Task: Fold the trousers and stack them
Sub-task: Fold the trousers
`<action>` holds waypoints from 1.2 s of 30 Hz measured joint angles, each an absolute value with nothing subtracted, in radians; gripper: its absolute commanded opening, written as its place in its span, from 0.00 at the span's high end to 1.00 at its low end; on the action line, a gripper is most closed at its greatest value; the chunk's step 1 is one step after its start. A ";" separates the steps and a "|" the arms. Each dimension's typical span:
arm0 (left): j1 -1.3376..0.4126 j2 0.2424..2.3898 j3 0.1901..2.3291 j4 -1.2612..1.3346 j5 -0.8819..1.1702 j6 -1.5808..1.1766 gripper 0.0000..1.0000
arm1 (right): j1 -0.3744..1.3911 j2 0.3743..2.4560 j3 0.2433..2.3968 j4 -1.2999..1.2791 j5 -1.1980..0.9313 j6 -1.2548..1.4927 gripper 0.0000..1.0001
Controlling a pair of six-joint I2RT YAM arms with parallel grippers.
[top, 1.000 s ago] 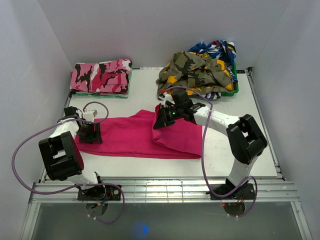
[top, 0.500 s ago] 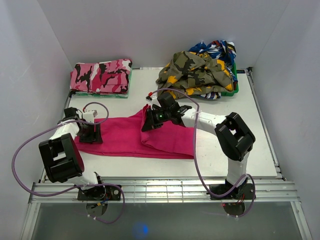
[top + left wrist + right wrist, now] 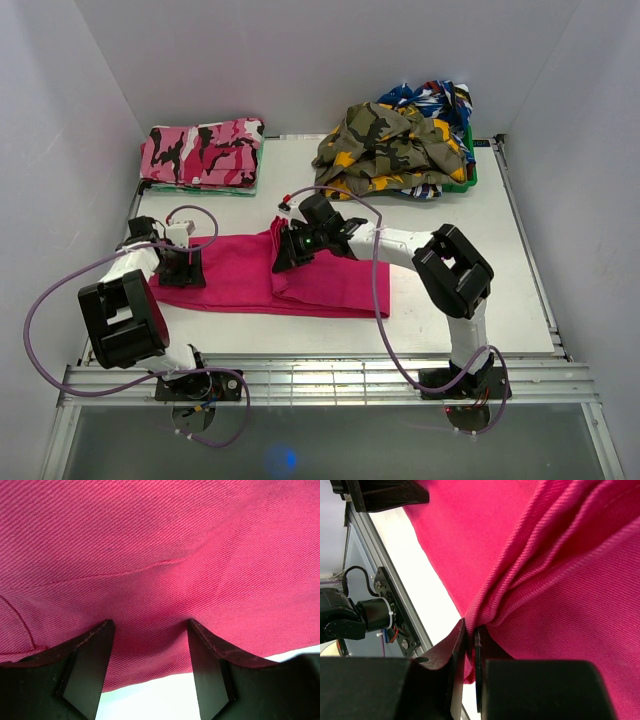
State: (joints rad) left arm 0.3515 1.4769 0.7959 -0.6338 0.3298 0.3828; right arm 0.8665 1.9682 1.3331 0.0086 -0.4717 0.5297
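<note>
1. Your right pincer [image 3: 470, 630] is narrowed almost to nothing, its jaws clamped on a bunched ridge of the trousers [image 3: 560, 580]; the cloth gathers into tight pleats right at the tips
2. Seen from above, that right pincer [image 3: 285, 255] now sits further left than it did a second ago: it has travelled from near the middle of the garment toward your left arm, and the pinched fold has come with it
3. Your left pincer [image 3: 150, 625] is spread wide, its fingers [image 3: 90, 660] down on the trousers [image 3: 165, 540] close to their near hem, with a strip of white worktop showing beyond; nothing is gripped between them
4. From above, the left pincer [image 3: 183, 268] stands where it stood before, on the left end of the cloth
5. The trousers [image 3: 240, 275] lie flat across the middle of the worktop [image 3: 500, 260], the right part doubled over onto itself; the right edge of the cloth has drawn in leftward since the earlier views
6. At the far left the pink camouflage pair [image 3: 203, 155] rests folded, and at the far right the olive-yellow camouflage garment [image 3: 390, 145] is heaped on the green bin [image 3: 470, 178]; both are unchanged
</note>
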 measured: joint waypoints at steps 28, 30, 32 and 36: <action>0.349 1.314 1.033 -0.858 0.676 0.458 0.17 | 0.737 1.707 1.265 -0.088 -0.633 0.318 0.09; 0.335 1.301 1.054 -0.847 0.777 0.439 0.16 | 0.651 1.607 1.180 -0.100 -0.683 0.271 0.09; 0.302 1.301 1.046 -0.817 0.851 0.392 0.16 | 0.554 1.535 1.068 -0.111 -0.736 0.227 0.08; 0.137 1.307 0.973 -0.688 0.898 0.273 0.21 | 0.409 1.526 0.883 -0.224 -0.779 0.144 0.04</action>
State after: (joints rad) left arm 0.1371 1.3067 0.9726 -0.6880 0.8982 0.2733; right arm 0.4091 1.5257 0.8829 -0.2237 -0.7792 0.1444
